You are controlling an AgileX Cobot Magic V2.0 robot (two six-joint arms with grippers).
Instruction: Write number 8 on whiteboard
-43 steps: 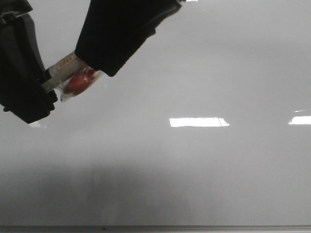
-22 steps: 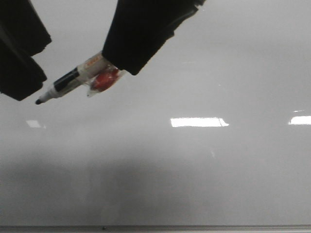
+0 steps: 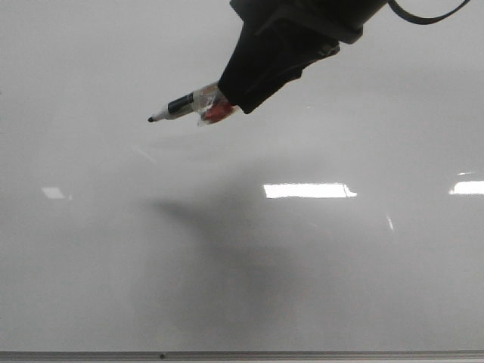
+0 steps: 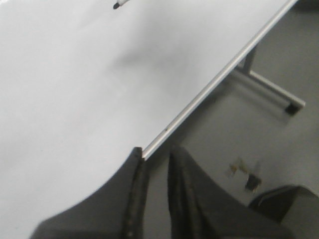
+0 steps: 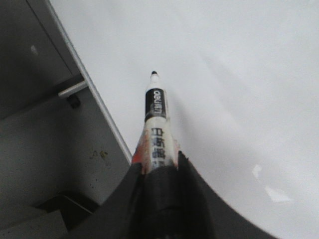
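**Right claw carrying uncapped marker above a blank whiteboard**

Right claw point(image 3: 231, 102) is clamping a marker point(image 3: 185, 106) by its barrel, the bare black tip pointing toward the board's left edge and hanging clear of the surface, judging by the shadow falling well apart from it. The whiteboard point(image 3: 318, 287) is lying flat beneath, glossy and unmarked; no number 8 is showing anywhere on it yet, only bright light reflections. The left claw point(image 4: 154, 191) is waiting off the board beside its metal-trimmed edge point(image 4: 209, 87), its fingers nearly together with nothing between them.

Writing is evidently not yet begun: this appears to be the approach, with the pen being positioned over the upper middle of the board. The next move is likely calling for lowering the tip until it is just touching the surface, then tracing a small upper loop and a larger lower one without lifting, keeping pressure light and even.
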